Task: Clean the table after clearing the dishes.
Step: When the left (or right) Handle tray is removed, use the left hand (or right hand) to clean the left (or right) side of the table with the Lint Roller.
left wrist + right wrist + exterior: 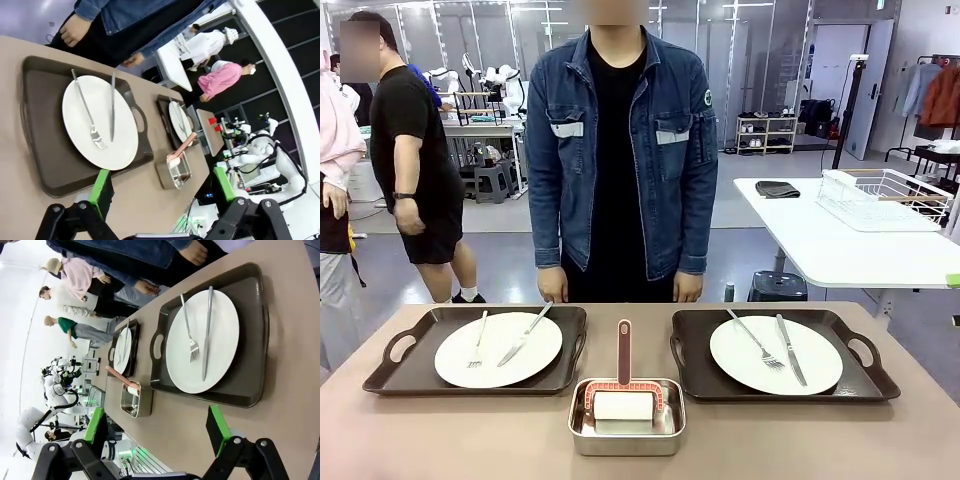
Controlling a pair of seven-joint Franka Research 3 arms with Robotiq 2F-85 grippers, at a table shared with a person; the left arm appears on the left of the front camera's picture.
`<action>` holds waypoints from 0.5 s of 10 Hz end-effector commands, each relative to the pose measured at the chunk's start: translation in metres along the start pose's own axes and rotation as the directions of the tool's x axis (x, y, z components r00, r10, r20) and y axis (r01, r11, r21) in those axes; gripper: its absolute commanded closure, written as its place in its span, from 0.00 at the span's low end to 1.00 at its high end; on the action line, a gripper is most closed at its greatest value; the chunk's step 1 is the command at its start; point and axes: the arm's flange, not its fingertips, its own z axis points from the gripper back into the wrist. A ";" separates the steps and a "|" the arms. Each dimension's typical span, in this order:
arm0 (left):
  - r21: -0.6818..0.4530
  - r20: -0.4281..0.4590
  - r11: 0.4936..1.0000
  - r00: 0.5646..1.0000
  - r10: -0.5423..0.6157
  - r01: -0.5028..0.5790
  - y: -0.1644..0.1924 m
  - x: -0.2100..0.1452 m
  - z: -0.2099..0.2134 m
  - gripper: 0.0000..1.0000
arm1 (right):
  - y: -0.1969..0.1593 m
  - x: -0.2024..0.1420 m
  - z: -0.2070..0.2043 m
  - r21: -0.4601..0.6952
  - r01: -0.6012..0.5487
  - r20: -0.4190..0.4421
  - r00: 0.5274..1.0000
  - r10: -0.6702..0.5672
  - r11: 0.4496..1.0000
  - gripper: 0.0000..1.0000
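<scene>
The table [420, 440] is seen with two dark brown handled trays laid side by side toward its far edge. In the front view a square steel pan [626, 437] is set at the middle of the near edge. The left tray [400, 372] lies at 10 o'clock of the pan and the right tray [865, 372] at 2 o'clock, and neither touches it.

The round white left plate [498, 362] is carried on the left tray, with the left fork [479, 340] and left knife [523, 336] laid side by side across it. The right plate [775, 372] is carried likewise on the right tray, under the right fork [757, 342] and right knife [790, 350].

A cleaning tool [624, 390] is laid in the pan: its white pad rests inside, and its red handle is pointed to 12 o'clock, past the far rim and between the trays.

A person [620, 150] in a denim jacket is stood at 12 o'clock behind the far edge, arms hung down.

The left gripper [162, 187] is held above the table with its green-padded fingers spread wide and nothing between them. In its wrist view the left tray is at 10 o'clock. The right gripper [156, 427] is spread and empty in the same way, with the right tray at 1 o'clock.
</scene>
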 end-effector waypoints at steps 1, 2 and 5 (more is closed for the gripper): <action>-0.037 0.026 0.999 1.000 0.008 -0.007 0.000 -0.004 0.004 0.00 | -0.002 -0.001 -0.002 0.019 -0.001 -0.006 1.000 0.001 1.000 0.00; -0.037 0.026 0.999 1.000 0.008 -0.007 0.000 -0.004 0.004 0.00 | -0.002 -0.001 -0.002 0.019 -0.001 -0.006 1.000 0.001 1.000 0.00; -0.037 0.026 0.999 1.000 0.008 -0.007 0.000 -0.004 0.004 0.00 | -0.002 -0.001 -0.002 0.019 -0.001 -0.006 1.000 0.001 1.000 0.00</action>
